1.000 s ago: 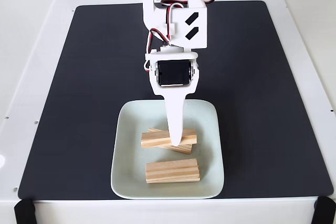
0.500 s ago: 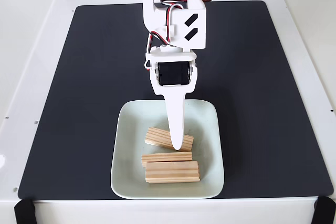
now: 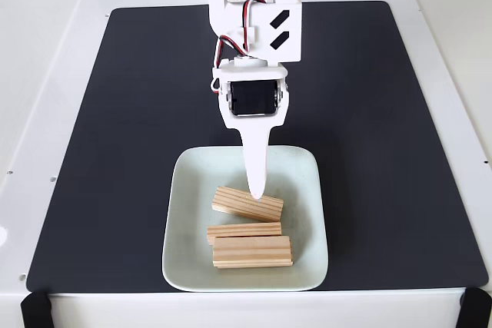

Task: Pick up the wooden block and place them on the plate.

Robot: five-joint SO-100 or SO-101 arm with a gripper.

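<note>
Three wooden blocks lying flat on a square plate

The plate (image 3: 184, 266), pale mint-white with rounded corners and a raised rim, holds pale striped blocks: the rear block (image 3: 247, 204) slightly tilted, the middle block (image 3: 244, 230) just behind and touching the front block (image 3: 252, 252), both lying crosswise.
</note>
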